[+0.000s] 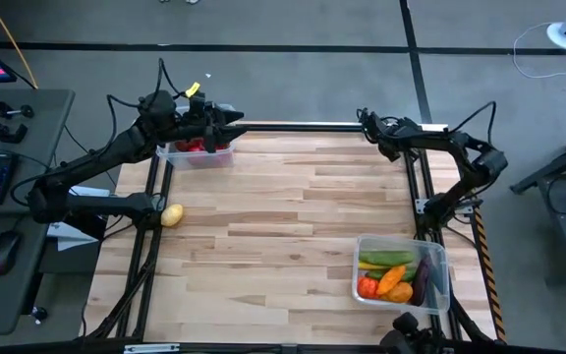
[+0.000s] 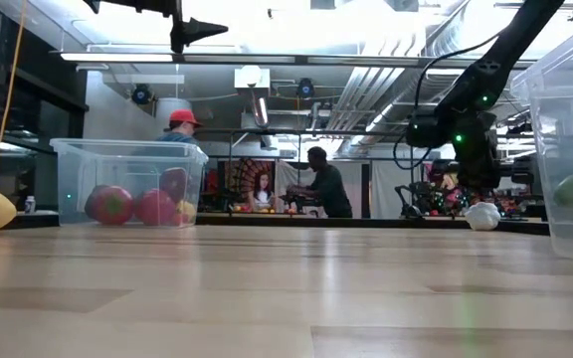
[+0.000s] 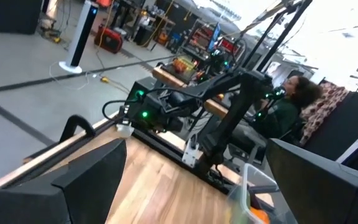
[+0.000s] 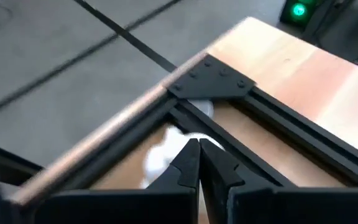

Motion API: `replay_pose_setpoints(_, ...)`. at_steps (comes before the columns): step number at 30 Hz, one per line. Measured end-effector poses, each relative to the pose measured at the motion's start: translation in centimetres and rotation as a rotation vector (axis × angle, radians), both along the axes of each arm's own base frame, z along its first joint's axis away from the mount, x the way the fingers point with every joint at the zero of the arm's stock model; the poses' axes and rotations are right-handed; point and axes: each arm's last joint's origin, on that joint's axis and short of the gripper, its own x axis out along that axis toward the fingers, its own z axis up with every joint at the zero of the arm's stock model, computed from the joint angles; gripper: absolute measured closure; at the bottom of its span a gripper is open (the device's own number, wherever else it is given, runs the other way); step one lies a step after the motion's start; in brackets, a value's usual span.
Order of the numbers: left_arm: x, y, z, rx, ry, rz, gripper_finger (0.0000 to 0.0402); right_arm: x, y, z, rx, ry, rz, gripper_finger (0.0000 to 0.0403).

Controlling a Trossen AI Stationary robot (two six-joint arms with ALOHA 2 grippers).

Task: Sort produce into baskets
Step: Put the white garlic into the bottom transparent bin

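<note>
The left basket (image 1: 200,150) stands at the table's far left edge with red produce (image 2: 132,206) in it. My left gripper (image 1: 236,118) is open and empty, high above that basket; it also shows in the low view (image 2: 212,30). A yellow potato (image 1: 172,214) lies on the table near the left edge. The right basket (image 1: 402,271), near right, holds green, orange, red and purple produce. A white garlic (image 2: 482,216) rests on the table at the far right corner. My right gripper (image 4: 199,149) is shut just above it. My right gripper's shut fingertips (image 4: 191,155) point down at the white garlic (image 4: 163,155) from above. The garlic rests on the table by the frame's corner bracket. I cannot tell whether the tips touch it.
A black metal frame (image 1: 303,125) runs along the table's far edge and sides, with a corner bracket (image 4: 213,84) by the garlic. The middle of the wooden table (image 1: 283,216) is bare. People (image 2: 324,184) show in the room beyond.
</note>
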Motion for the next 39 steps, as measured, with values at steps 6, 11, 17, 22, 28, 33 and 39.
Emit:
replay_pose_setpoints(6,0.0,0.0,-0.3,-0.017,0.026,0.0,0.0027,-0.6,0.6,-0.3,0.093,0.047,-0.002,0.0403)
replay_pose_setpoints(11,0.0,0.0,-0.4,-0.024,0.036,-0.001,0.0027,-0.7,0.7,-0.3,0.107,0.076,0.001,0.0403)
replay_pose_setpoints(17,0.0,0.0,-0.4,-0.024,0.037,-0.002,0.0027,-0.7,0.7,-0.3,0.12,0.08,0.018,0.0403)
replay_pose_setpoints(22,0.0,0.0,-0.4,-0.024,0.037,-0.002,0.0027,-0.6,0.4,-0.4,0.128,0.011,0.021,0.0403)
replay_pose_setpoints(28,0.0,0.0,-0.4,-0.024,0.037,-0.007,0.0027,-0.4,0.6,-0.3,0.273,-0.107,0.168,0.0403)
replay_pose_setpoints(33,0.0,-0.1,-0.4,-0.031,0.032,-0.022,0.0027,1.2,2.5,2.6,0.154,-0.197,0.253,0.0403)
replay_pose_setpoints(39,0.0,-0.1,-0.3,-0.027,0.027,-0.022,0.0027,1.0,1.6,6.3,-0.131,-0.194,0.116,0.0403)
